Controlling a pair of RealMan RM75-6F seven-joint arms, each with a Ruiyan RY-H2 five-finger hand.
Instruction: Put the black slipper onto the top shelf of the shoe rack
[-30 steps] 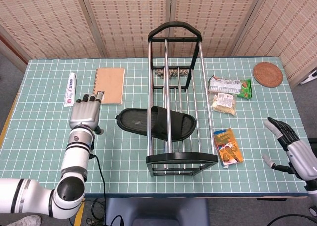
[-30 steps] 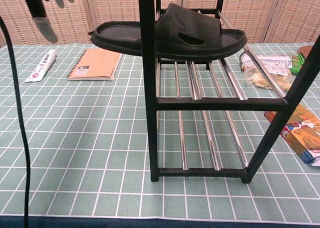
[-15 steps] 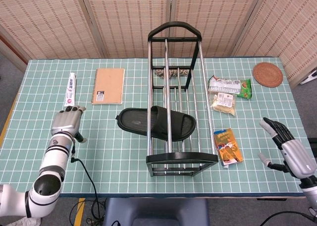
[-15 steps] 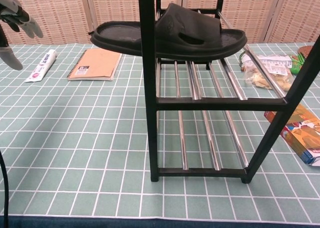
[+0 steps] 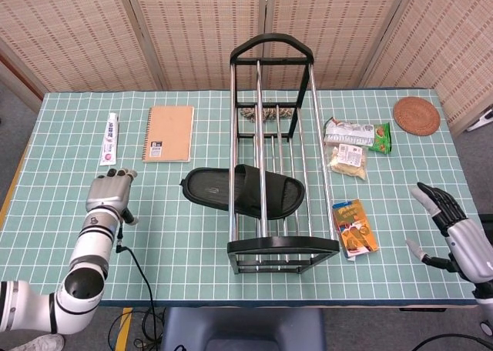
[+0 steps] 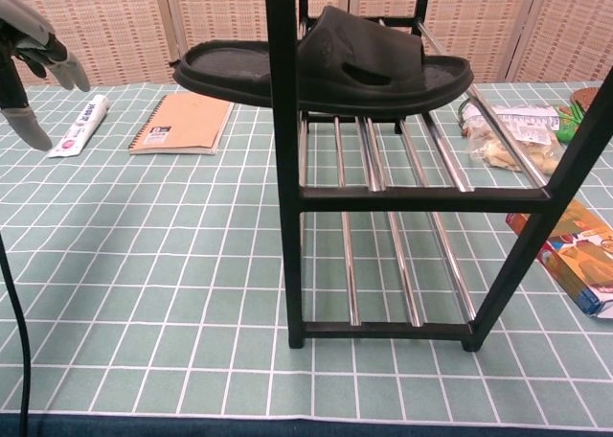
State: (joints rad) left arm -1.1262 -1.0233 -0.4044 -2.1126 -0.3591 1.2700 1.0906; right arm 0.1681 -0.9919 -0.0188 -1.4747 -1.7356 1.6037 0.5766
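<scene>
The slipper [image 5: 243,189] is laid crosswise on the rack's [image 5: 283,248] middle shelf, nearer the empty, spread left hand [image 5: 110,192].

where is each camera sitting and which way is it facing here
Head view: high above the near table edge, looking steeply down on the shoe rack, black slipper and table; left hand with its arm and right hand both show.
Chest view: low, near table height, facing forward at the shoe rack's front; only the left hand shows, at the upper left edge.
Shared: slipper resting on the middle shelf and overhanging it to the left, notebook, toothpaste, snack packets.
</scene>
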